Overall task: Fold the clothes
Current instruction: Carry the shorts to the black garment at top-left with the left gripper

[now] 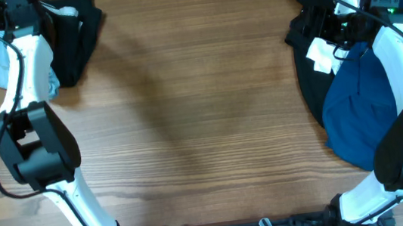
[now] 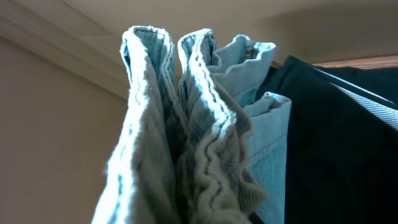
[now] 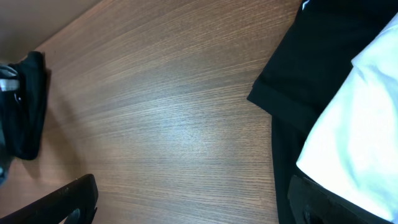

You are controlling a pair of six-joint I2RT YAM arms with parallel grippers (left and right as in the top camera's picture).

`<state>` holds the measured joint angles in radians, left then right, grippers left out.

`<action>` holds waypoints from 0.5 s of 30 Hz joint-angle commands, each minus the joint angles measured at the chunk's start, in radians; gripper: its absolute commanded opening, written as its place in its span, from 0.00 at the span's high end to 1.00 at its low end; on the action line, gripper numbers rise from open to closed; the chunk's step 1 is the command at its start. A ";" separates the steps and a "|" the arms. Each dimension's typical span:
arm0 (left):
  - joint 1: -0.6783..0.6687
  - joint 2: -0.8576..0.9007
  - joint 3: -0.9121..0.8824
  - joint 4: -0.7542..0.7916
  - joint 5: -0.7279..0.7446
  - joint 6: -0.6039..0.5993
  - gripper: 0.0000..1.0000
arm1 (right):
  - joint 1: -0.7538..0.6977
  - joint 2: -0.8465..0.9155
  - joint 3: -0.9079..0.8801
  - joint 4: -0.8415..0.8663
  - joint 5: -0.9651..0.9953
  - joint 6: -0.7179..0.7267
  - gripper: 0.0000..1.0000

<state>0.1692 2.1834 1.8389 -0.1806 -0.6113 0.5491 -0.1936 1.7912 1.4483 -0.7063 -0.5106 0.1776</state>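
Left fingers (image 1: 13, 13) are clamping bunched shorts (image 2: 186, 124), about to let them go onto the left pile; right fingers (image 3: 68, 202) are hovering apart over the pile (image 1: 353, 103).

Wooden table (image 1: 201, 113): black garment (image 1: 78, 36) far-left; black-and-blue clothes heap (image 1: 353, 111) right.

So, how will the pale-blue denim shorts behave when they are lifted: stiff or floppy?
Probably floppy but with some body: the denim shorts bunch into thick folds in the left wrist view. The stitched hems look dense, so they are likely rather heavy for their size. The coarse weave suggests that they will not slip easily.
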 commanded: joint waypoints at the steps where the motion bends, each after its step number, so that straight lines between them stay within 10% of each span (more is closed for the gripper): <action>1: -0.004 0.023 0.026 0.044 0.026 -0.039 0.96 | -0.002 -0.002 0.003 0.006 0.022 -0.018 0.01; 4: -0.002 0.026 0.026 0.046 0.109 -0.116 0.63 | -0.002 -0.001 0.003 0.011 0.022 -0.018 0.01; 6: -0.003 0.026 0.026 0.048 0.185 -0.147 0.00 | -0.002 -0.002 0.003 0.011 0.022 -0.018 0.01; 15: -0.003 -0.002 0.027 0.117 0.271 -0.462 0.00 | -0.002 -0.001 0.003 0.013 0.022 -0.016 0.01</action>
<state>0.1654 2.2086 1.8420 -0.0734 -0.3817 0.2901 -0.1936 1.7912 1.4483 -0.6983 -0.5030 0.1780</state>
